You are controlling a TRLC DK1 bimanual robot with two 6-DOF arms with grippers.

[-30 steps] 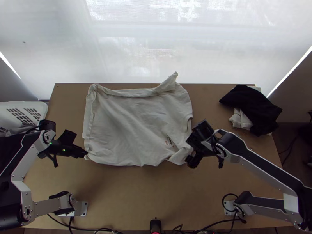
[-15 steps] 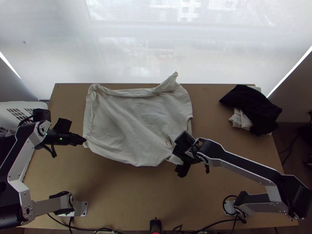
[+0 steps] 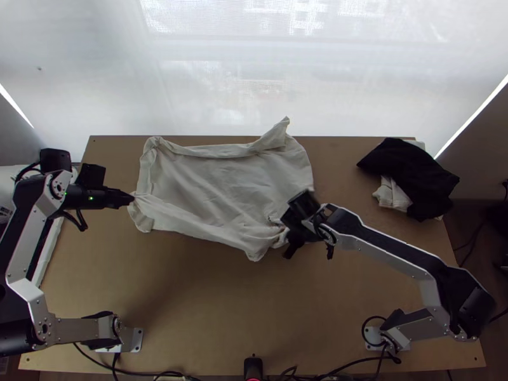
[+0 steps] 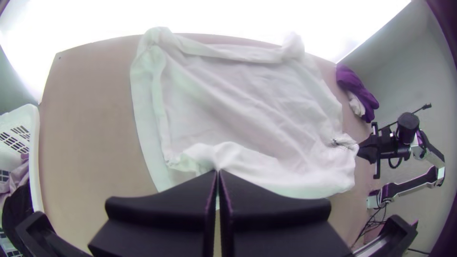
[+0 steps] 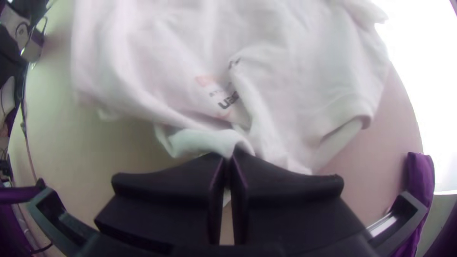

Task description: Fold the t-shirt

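Note:
The white t-shirt (image 3: 216, 184) lies across the back middle of the table, its near edge lifted and folding over toward the back. My left gripper (image 3: 131, 198) is shut on the shirt's near left part; in the left wrist view the left gripper (image 4: 217, 172) pinches a raised fold of the shirt (image 4: 247, 109). My right gripper (image 3: 287, 238) is at the shirt's near right part. In the right wrist view the right gripper (image 5: 230, 154) is shut on a bunched bit of shirt (image 5: 304, 71), close to some small print and a sleeve.
A black cloth (image 3: 413, 174) lies on a white one (image 3: 392, 195) at the table's back right. A white basket (image 4: 33, 157) with clothes in it stands beyond the table's left edge. Bare wooden table (image 3: 209, 305) stretches in front of the shirt.
Both grippers have moved toward the back, the left also slightly left and the right also left. The shirt's near edge has come up and back with them, now partly covering the middle.

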